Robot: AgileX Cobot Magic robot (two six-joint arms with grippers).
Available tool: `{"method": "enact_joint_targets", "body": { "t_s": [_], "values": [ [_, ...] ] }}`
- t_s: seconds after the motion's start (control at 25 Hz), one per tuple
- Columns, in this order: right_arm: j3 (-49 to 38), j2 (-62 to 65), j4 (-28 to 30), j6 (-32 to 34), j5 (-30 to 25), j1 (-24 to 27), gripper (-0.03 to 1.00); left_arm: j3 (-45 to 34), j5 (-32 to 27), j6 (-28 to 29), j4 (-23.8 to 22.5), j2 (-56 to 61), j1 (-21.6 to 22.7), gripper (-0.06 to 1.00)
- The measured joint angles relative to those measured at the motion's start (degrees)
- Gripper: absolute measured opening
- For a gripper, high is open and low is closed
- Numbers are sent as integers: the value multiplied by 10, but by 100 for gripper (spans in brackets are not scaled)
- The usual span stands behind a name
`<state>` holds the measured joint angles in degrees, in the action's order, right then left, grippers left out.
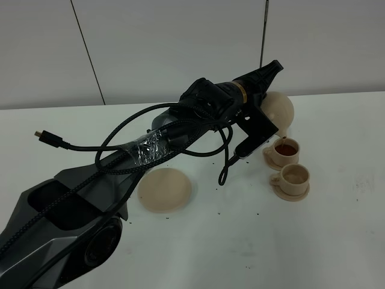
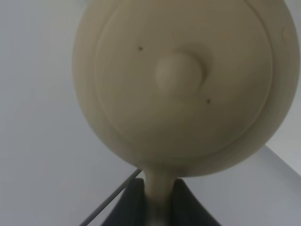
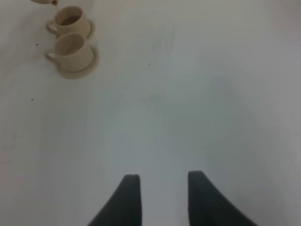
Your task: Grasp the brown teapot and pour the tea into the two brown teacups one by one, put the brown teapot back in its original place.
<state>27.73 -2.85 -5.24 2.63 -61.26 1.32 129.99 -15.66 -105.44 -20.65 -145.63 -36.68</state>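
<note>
White table [image 1: 337,241]: 1 teapot [image 1: 280,108] aloft, 2 teacups [image 1: 287,150], 2 saucers [image 1: 165,190], 1 plate.

The teapot [image 1: 280,108] was matte beige-tan, with two dark flecks on its lid [image 2: 181,75]. The far cup [image 1: 285,150] was the same tan and held reddish-brown tea. The near cup [image 1: 295,176] matched it and was paler inside. The plate [image 1: 165,189] was tan. The table [image 1: 337,241] was white with scattered dark specks. The arm [image 1: 72,198] was black, with a gold ring [image 1: 240,91].

White speckled table [image 1: 252,241]; pale panelled wall [image 1: 180,42], dark seams.
</note>
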Motion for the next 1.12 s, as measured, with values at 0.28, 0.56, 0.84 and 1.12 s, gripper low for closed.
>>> {"method": "enact_joint_targets", "body": {
  "t_s": [0.28,0.56,0.84,1.12],
  "values": [
    [0,0,0,0,0,0,24,0,0,0,1,0,0,17],
    [0,0,0,0,0,0,24,0,0,0,1,0,0,17],
    [0,0,0,0,0,0,24,0,0,0,2,0,0,17],
    [0,0,0,0,0,0,24,0,0,-1,2,0,0,17]
  ]
}}
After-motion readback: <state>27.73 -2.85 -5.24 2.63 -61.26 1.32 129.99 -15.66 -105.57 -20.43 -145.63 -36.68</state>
